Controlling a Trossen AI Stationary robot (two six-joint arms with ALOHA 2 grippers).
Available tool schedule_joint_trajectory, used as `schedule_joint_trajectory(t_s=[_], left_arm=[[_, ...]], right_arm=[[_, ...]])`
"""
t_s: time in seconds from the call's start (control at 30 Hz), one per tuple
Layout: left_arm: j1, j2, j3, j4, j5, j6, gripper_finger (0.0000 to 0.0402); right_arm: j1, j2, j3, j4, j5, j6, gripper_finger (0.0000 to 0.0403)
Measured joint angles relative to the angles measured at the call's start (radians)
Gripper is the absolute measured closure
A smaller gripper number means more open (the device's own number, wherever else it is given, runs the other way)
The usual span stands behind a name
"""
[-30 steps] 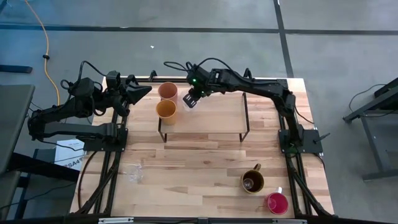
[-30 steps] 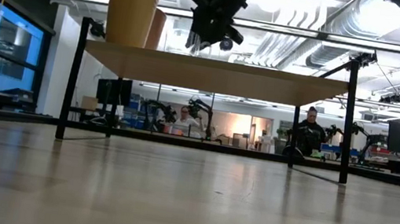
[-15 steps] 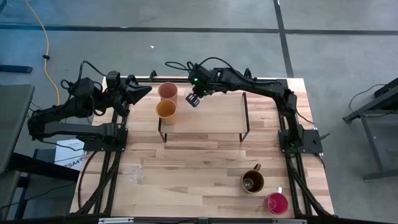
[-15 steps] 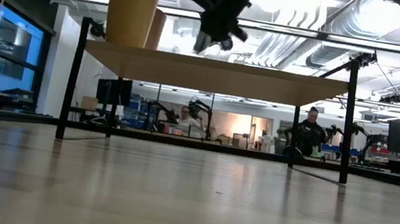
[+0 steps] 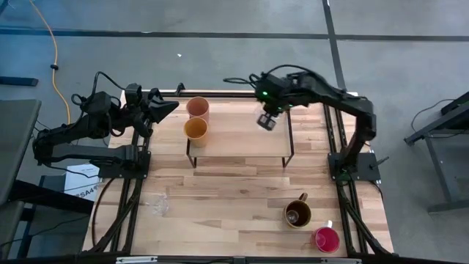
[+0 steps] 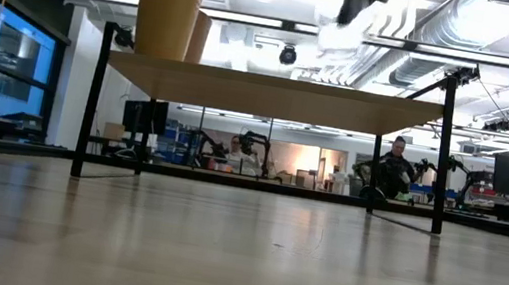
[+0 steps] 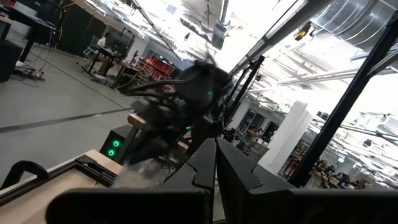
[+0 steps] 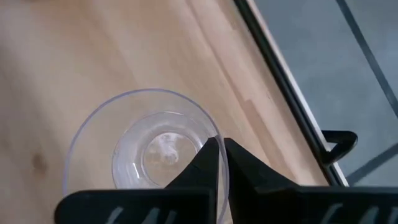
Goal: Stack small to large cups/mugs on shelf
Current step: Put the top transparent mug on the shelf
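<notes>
The right claw [image 5: 266, 121], pinching a clear glass mug [image 8: 146, 146] by its rim, hangs above the shelf's [image 5: 242, 143] right part, well right of the two placed cups.

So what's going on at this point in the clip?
The right gripper is shut on the rim of a clear glass mug and holds it above the right part of the shelf. The peach tumbler and the yellow-orange cup already stand at the shelf's left end. On the table below, the brown handled mug, the red-pink cup and a second clear glass mug wait. The left gripper is parked at the table's far left corner.
</notes>
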Motion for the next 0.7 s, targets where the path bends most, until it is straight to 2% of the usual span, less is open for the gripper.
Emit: schedule_joint_trajectory(t_s=[0.2, 0.33, 0.53, 0.7], left_arm=[[0.000, 0.000, 0.000, 0.000, 0.000, 0.000, 0.0399], [0.000, 0.000, 0.000, 0.000, 0.000, 0.000, 0.0399], [0.000, 0.000, 0.000, 0.000, 0.000, 0.000, 0.0399], [0.000, 0.000, 0.000, 0.000, 0.000, 0.000, 0.0399]], right_arm=[[0.022, -0.117, 0.000, -0.058, -0.007, 0.022, 0.0402], [0.027, -0.164, -0.010, -0.087, 0.030, 0.058, 0.0403], [0.023, -0.261, -0.229, -0.030, 0.063, 0.075, 0.0403], [0.020, -0.347, -0.403, 0.166, 0.040, 0.084, 0.0403]])
